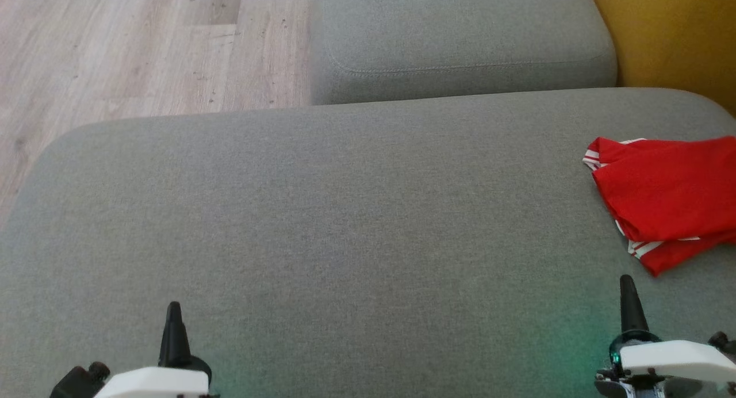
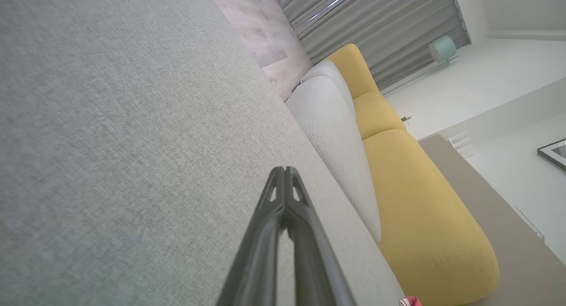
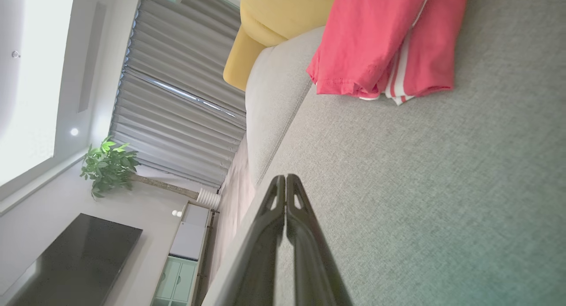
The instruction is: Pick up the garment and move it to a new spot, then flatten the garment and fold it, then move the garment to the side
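Observation:
A red garment (image 1: pixel 667 199) with white stripes lies folded at the right edge of the grey sofa seat (image 1: pixel 345 225), cut off by the frame edge. The right wrist view has the garment (image 3: pixel 384 40) at the top, ahead of the fingers. My right gripper (image 1: pixel 628 289) stands shut near the bottom right, a short way below the garment and apart from it; its fingertips (image 3: pixel 285 181) meet with nothing between them. Near the bottom left, my left gripper (image 1: pixel 173 312) is shut and empty above bare seat, its fingertips (image 2: pixel 283 172) pressed together.
A second grey cushion (image 1: pixel 460 35) lies beyond the seat, with a yellow cushion (image 1: pixel 673 35) at the top right. Wooden floor (image 1: pixel 115 47) spreads past the seat's far left edge. Curtains (image 3: pixel 177 98), a plant (image 3: pixel 108 166) and a dark screen (image 3: pixel 70 253) stand in the room.

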Controlling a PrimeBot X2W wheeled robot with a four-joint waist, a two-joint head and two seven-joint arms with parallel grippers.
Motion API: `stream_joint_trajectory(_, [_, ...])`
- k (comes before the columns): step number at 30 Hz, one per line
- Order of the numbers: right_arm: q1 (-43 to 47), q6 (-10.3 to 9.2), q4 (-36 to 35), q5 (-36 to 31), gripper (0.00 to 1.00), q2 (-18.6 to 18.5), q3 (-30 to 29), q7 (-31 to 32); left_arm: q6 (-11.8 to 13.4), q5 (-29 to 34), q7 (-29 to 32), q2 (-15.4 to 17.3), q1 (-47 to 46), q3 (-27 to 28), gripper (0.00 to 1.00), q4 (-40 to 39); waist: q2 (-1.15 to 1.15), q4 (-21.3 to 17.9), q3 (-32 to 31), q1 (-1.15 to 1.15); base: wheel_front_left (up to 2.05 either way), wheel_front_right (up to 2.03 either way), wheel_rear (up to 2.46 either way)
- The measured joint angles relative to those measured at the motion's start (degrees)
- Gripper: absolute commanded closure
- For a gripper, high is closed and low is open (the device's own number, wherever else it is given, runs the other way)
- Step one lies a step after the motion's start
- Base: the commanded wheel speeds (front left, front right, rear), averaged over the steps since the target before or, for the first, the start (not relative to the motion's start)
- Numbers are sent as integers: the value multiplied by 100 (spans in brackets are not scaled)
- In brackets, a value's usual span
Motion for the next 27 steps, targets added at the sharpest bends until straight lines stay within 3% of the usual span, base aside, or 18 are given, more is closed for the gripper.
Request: stream_joint_trajectory(27, [-477, 0, 46, 1760, 100, -9, -248, 474, -248, -1878, 466, -3, -497, 427, 100, 211, 0, -97, 178, 0, 0, 0, 0])
